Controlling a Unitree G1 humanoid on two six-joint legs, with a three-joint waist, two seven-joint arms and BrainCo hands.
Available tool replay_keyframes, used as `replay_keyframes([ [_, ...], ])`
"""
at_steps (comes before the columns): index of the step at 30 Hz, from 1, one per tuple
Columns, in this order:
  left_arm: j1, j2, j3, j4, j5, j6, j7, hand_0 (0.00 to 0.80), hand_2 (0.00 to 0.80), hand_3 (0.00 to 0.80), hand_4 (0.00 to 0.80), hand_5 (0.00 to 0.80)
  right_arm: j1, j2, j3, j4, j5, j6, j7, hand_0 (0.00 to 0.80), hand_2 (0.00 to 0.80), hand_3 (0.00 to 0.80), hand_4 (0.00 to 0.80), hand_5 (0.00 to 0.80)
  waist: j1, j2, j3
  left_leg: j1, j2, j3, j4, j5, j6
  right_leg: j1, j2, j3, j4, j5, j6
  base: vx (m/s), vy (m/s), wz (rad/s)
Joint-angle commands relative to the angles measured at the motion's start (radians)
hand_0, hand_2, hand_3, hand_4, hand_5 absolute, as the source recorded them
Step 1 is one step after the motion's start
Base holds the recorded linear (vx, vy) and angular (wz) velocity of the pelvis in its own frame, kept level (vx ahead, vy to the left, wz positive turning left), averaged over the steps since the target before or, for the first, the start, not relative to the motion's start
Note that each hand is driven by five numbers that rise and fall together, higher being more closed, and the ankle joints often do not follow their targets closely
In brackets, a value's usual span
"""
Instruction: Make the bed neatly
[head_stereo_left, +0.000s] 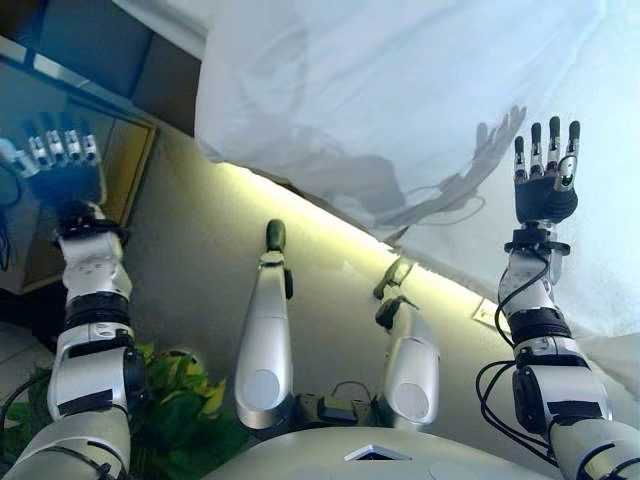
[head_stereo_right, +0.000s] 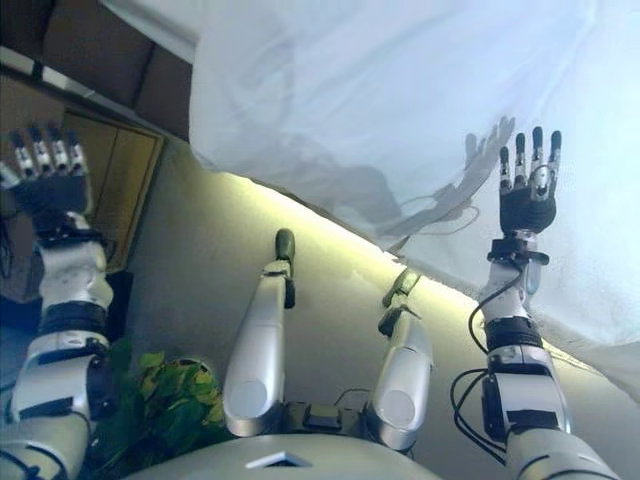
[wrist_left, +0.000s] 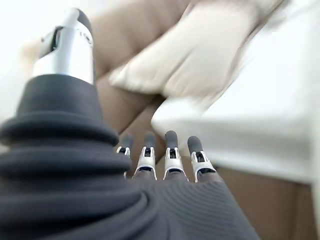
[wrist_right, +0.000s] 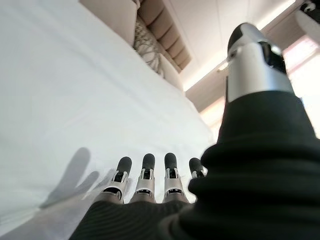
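Observation:
A white duvet (head_stereo_left: 400, 90) covers the bed and hangs over its near edge in soft folds. My right hand (head_stereo_left: 545, 190) is open with straight fingers, held flat above the duvet near that edge, and it casts a shadow on the cloth. It holds nothing in the right wrist view (wrist_right: 145, 180). My left hand (head_stereo_left: 60, 160) is open and empty, off the bed's left side. In the left wrist view its fingers (wrist_left: 172, 155) point toward a white pillow (wrist_left: 200, 45) and the bedding's white edge (wrist_left: 260, 115).
A dark wooden bedside unit (head_stereo_left: 130, 170) stands under my left hand. A green plant (head_stereo_left: 185, 390) is at the lower left. A lit strip (head_stereo_left: 330, 225) runs under the bed's edge. A patterned cushion (wrist_right: 145, 42) and a padded headboard (wrist_right: 165, 25) are at the bed's far end.

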Motion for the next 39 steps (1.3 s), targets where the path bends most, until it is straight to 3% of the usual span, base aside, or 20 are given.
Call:
replay_keyframes([
  [1,0.046,-0.026,-0.042,-0.053,0.152,-0.063,-0.065,0.0,0.0,0.0,0.0,0.0,0.047,0.007,-0.034,-0.017,-0.051,-0.035,-0.078,0.0,0.0,0.0,0.0,0.0,0.039,-0.03,-0.091,0.055,-0.052,0.028,-0.02,-0.052,0.003,0.102,-0.051,0.018,-0.04,0.035,0.037,0.134,-0.199,0.07],
  [4,0.089,-0.062,-0.09,-0.097,0.252,-0.094,-0.056,0.0,0.0,0.0,0.0,0.0,0.075,0.025,-0.011,-0.021,-0.131,-0.05,-0.161,0.0,0.0,0.0,0.0,0.0,0.044,-0.039,-0.123,0.133,-0.039,0.032,-0.051,-0.062,0.001,0.18,-0.029,0.018,-0.09,0.044,0.041,0.11,-0.176,0.02],
  [6,0.126,-0.087,-0.128,-0.114,0.314,-0.125,-0.038,0.0,0.0,0.0,0.0,0.0,0.101,0.035,0.004,-0.028,-0.152,-0.05,-0.195,0.0,0.0,0.0,0.0,0.0,0.043,-0.047,-0.147,0.185,-0.037,0.048,-0.084,-0.037,0.009,0.22,-0.026,0.006,-0.126,0.07,0.031,0.07,-0.107,0.0],
  [12,0.245,-0.152,-0.178,-0.132,0.467,-0.129,-0.012,0.0,0.0,0.0,0.0,0.0,0.206,0.081,-0.003,-0.061,-0.202,-0.013,-0.28,0.0,0.0,0.0,0.0,0.0,0.028,-0.05,-0.258,0.371,-0.021,0.081,-0.197,-0.029,0.014,0.326,-0.002,0.034,-0.193,0.075,0.035,0.138,-0.041,-0.05],
  [22,0.357,-0.179,-0.247,-0.117,0.692,-0.031,0.079,0.0,0.0,0.0,0.0,0.0,0.343,0.137,0.04,-0.06,-0.329,0.0,-0.35,0.0,0.0,0.0,0.0,0.0,-0.006,-0.046,-0.421,0.573,0.001,0.153,-0.405,0.038,0.014,0.393,0.035,0.058,-0.242,0.072,0.034,0.08,-0.004,-0.09],
  [26,0.399,-0.197,-0.296,-0.133,0.761,-0.034,0.105,0.0,0.0,0.0,0.0,0.0,0.371,0.157,0.082,-0.096,-0.356,0.017,-0.383,0.0,0.0,0.0,0.0,0.0,-0.015,-0.04,-0.446,0.613,0.011,0.173,-0.433,0.052,0.01,0.41,0.046,0.06,-0.245,0.063,0.031,-0.02,0.0,-0.1],
  [29,0.436,-0.184,-0.25,-0.167,0.818,-0.011,0.102,0.0,0.0,0.0,0.0,0.0,0.436,0.146,0.035,-0.104,-0.357,0.072,-0.308,0.0,0.0,0.0,0.0,0.0,-0.031,-0.044,-0.46,0.628,0.019,0.198,-0.463,0.067,0.001,0.411,0.057,0.061,-0.25,0.06,0.028,-0.057,-0.026,-0.15],
  [33,0.476,-0.173,-0.229,-0.272,0.804,0.011,0.129,0.0,0.0,0.0,0.0,0.0,0.559,0.169,0.044,-0.264,-0.432,0.091,-0.307,0.0,0.0,0.0,0.0,0.0,-0.066,-0.041,-0.475,0.639,0.012,0.215,-0.501,0.079,0.008,0.413,0.065,0.051,-0.255,0.052,0.031,-0.09,0.002,-0.02],
  [39,0.482,-0.153,-0.26,-0.28,0.866,-0.041,0.135,0.0,0.0,0.0,0.0,0.0,0.582,0.16,0.068,-0.3,-0.484,0.097,-0.341,0.0,0.0,0.0,0.0,0.0,-0.088,-0.03,-0.481,0.656,-0.006,0.219,-0.483,0.069,0.017,0.417,0.049,0.077,-0.229,0.059,0.032,-0.016,0.045,-0.06],
])
